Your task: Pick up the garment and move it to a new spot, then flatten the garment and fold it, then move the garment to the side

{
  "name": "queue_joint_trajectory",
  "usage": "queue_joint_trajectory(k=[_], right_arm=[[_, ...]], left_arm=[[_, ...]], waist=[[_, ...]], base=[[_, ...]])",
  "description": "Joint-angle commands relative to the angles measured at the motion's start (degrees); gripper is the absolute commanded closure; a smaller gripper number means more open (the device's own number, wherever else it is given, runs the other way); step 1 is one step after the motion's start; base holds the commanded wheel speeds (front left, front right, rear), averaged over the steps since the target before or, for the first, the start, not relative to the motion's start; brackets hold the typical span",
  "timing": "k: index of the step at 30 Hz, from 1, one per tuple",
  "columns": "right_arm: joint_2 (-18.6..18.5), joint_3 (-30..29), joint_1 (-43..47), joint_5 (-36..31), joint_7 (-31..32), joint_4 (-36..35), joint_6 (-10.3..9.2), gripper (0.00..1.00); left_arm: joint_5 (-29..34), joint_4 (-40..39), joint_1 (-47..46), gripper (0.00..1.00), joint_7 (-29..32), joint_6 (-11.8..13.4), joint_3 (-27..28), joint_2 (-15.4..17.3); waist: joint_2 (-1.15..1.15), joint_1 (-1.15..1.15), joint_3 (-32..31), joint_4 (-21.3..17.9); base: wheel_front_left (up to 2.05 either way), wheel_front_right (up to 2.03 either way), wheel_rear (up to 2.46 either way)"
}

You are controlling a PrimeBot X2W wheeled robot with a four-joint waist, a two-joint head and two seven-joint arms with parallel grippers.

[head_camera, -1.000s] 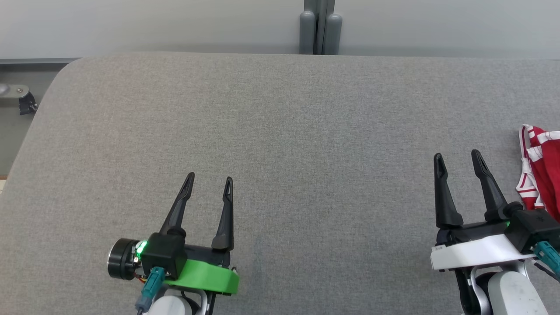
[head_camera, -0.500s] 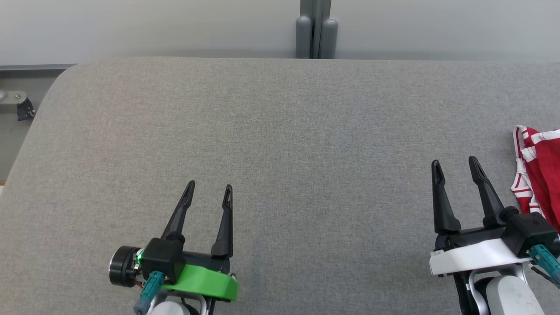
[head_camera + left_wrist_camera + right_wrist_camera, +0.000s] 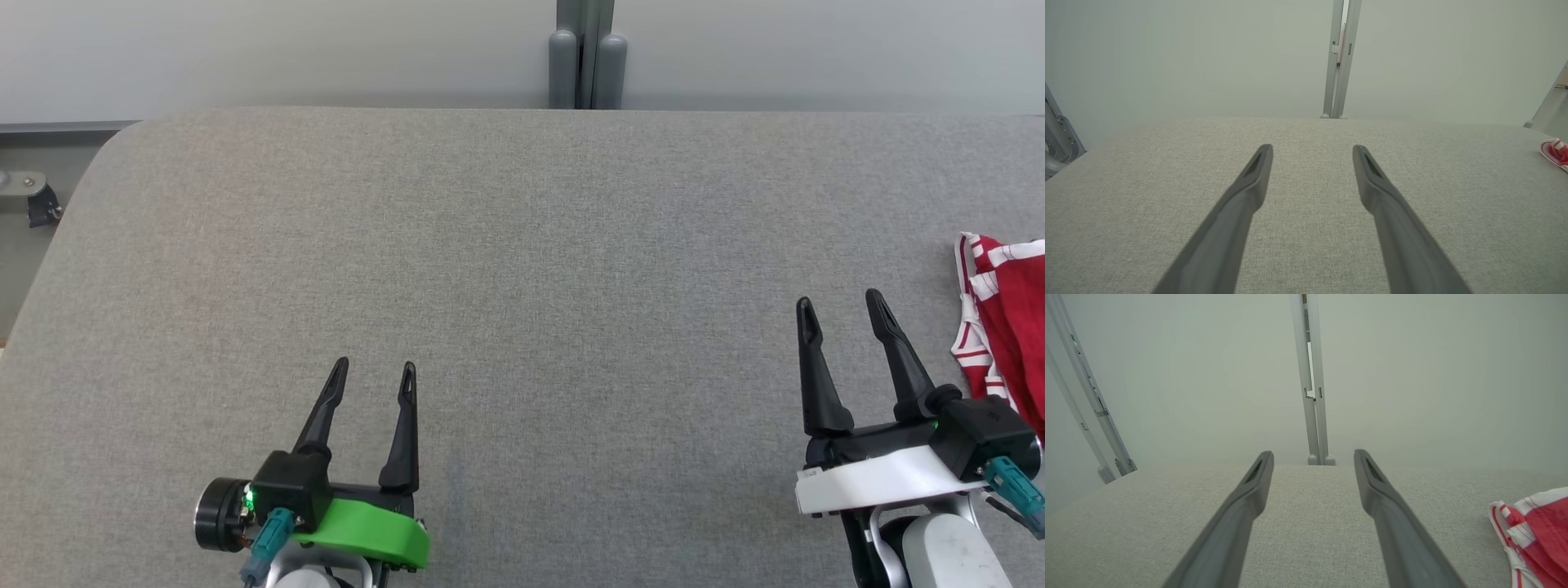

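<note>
Garment of red-and-white striped fabric (image 3: 1011,327): crumpled, right edge of frame, on grey fabric-covered table (image 3: 522,245). Left end effector on green mount (image 3: 374,371): lower left, fingers apart, empty. Right end effector on white mount (image 3: 839,304): lower right, fingers apart, empty, near garment.

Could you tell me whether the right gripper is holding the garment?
No, the right gripper is open and empty, while the red-and-white garment lies on the grey surface beside it.
</note>
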Motion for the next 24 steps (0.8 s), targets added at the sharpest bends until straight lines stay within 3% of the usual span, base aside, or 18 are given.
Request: queue_joint_trajectory(k=[1, 11, 12, 15, 24], right_arm=[[-0.09, -0.07, 0.18, 0.39, -0.12, -0.29, -0.11, 0.00], [-0.09, -0.03, 0.01, 0.08, -0.12, -0.38, -0.11, 0.00], [0.01, 0.02, 0.03, 0.06, 0.00, -0.05, 0.01, 1.00], [0.21, 0.17, 0.46, 0.22, 0.07, 1.47, 0.01, 1.00], [-0.46, 0.22, 0.06, 11.01, 1.94, 2.89, 0.00, 1.00]], left_arm=[[-0.61, 0.05, 0.10, 0.00, -0.15, -0.36, 0.31, 0.10], [-2.83, -2.36, 0.45, 0.00, -0.14, -1.22, 1.76, 0.10], [-2.77, -2.22, 0.05, 1.00, -0.01, -1.27, 1.51, 0.00], [-2.88, -0.72, 0.46, 1.00, 0.32, -1.27, 1.23, 0.00], [-13.01, -0.48, 0.41, 1.00, 2.09, -1.94, 2.80, 0.71]], waist=[[0.00, 0.00, 0.06, 0.05], [0.00, 0.00, 0.26, 0.17], [0.00, 0.00, 0.27, 0.17], [0.00, 0.00, 0.27, 0.17], [0.00, 0.00, -0.16, -0.22]], base=[[0.00, 0.00, 0.00], [0.00, 0.00, 0.00], [0.00, 0.00, 0.00], [0.00, 0.00, 0.00], [0.00, 0.00, 0.00]])
